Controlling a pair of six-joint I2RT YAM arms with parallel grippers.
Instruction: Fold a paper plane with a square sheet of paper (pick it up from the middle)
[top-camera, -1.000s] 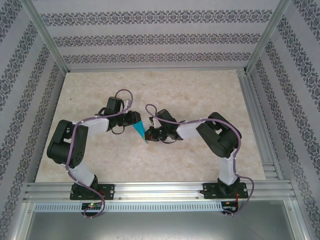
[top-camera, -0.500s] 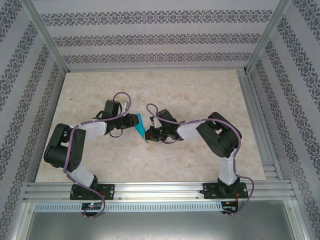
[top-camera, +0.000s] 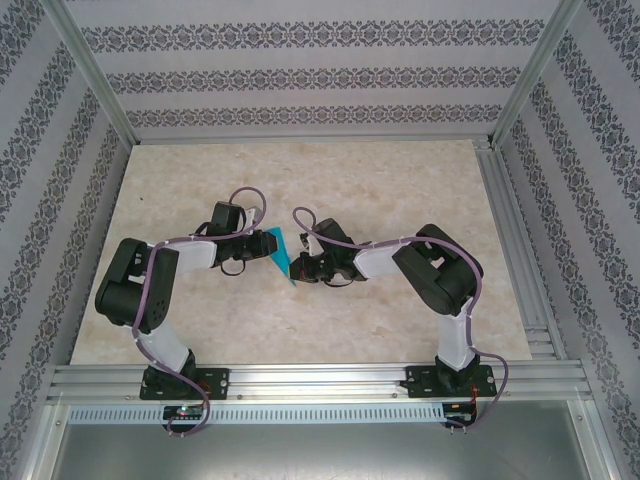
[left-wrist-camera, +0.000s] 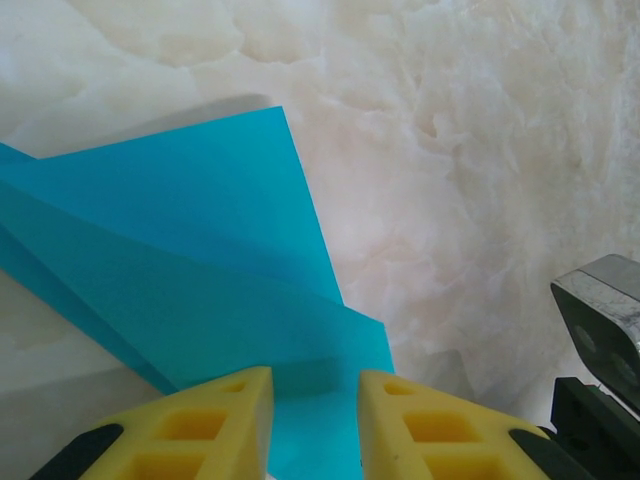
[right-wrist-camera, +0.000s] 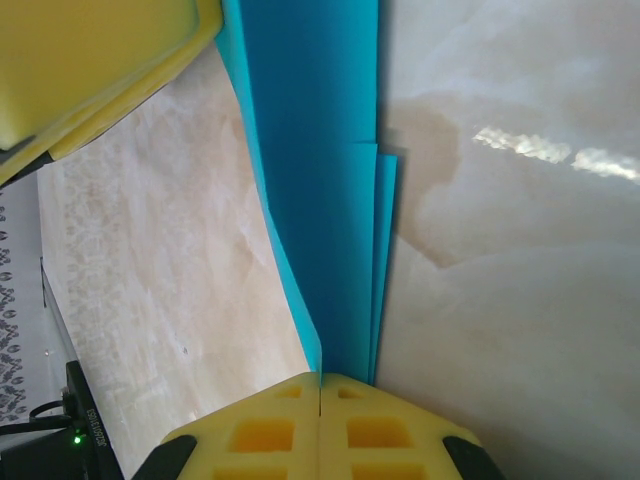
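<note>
grips one edge of the turquoise paper plane (right-wrist-camera: 318, 150) in the right gripper (right-wrist-camera: 320, 382), yellow pads (right-wrist-camera: 265, 435) pressed flat together with the layered folds running away from the seam. straddles the opposite edge with the left gripper (left-wrist-camera: 315, 388), fingers (left-wrist-camera: 215, 415) parted by a narrow gap, blue showing between them, no clear pinch on the paper. seen from above as a slim blue wedge set between the two grippers over the middle of the pale marbled table (top-camera: 400, 180), sharp tip toward the near edge.
</note>
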